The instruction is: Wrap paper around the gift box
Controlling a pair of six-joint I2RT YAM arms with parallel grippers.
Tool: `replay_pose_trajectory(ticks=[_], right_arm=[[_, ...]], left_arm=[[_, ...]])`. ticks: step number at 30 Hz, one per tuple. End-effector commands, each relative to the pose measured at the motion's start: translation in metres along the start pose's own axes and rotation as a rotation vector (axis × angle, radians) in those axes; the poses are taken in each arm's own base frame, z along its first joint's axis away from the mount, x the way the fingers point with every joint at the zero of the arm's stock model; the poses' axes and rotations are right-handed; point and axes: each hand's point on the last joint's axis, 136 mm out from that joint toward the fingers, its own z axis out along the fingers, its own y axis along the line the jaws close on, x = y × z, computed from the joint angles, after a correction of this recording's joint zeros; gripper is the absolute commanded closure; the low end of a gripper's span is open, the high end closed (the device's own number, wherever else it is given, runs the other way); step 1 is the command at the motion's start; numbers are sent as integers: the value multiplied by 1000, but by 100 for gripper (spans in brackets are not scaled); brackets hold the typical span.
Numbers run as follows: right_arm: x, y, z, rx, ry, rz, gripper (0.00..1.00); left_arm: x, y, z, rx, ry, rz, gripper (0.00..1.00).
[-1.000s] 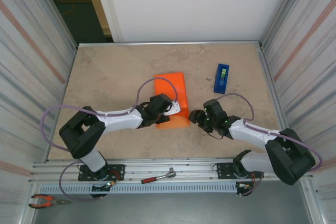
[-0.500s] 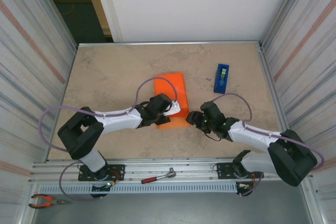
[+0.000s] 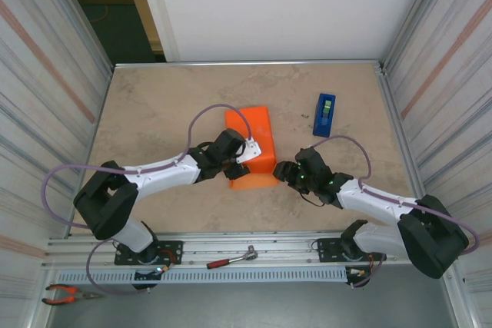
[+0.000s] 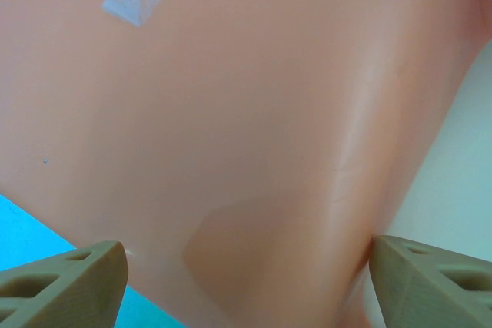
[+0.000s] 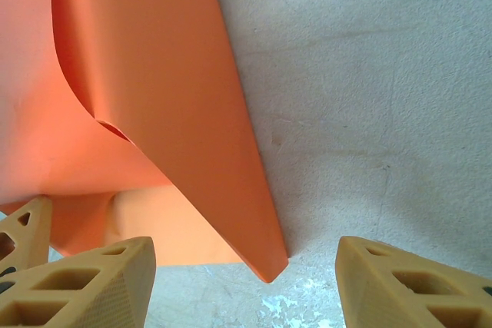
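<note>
Left arm shifting at the paper

The left gripper is drawing back toward 8 o'clock, its elbow swinging out to 9 o'clock, uncovering more of the paper; the right gripper is holding still near the paper's corner.

Paper on the middle of the table, tape dispenser apart to its right

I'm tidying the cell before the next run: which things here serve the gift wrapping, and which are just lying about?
For the job: orange paper; blue tape dispenser, probably.
Lying about: red-handled ratchet; orange-handled pliers, both off the table at the near edge.
</note>
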Motion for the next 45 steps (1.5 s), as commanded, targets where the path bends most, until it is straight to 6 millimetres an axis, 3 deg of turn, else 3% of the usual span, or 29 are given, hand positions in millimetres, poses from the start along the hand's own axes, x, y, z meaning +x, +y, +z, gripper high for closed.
replay_pose_trajectory(ticks=[1, 5, 13, 25, 39, 45], right_arm=[[3, 1, 1, -6, 10, -28, 37], [5, 4, 5, -10, 22, -40, 38], [4, 10, 10, -10, 29, -53, 38], [9, 12, 18, 32, 47, -95, 38], [14, 7, 31, 121, 68, -159, 49], [18, 2, 34, 144, 74, -166, 61]], left_arm=[[4, 1, 4, -12, 10, -6, 19], [11, 0, 10, -13, 20, -19, 22], [17, -7, 15, 9, 32, -23, 18], [17, -7, 18, 8, 44, -19, 22], [17, -11, 18, 14, 46, -10, 22], [17, -11, 18, 14, 46, -9, 22]])
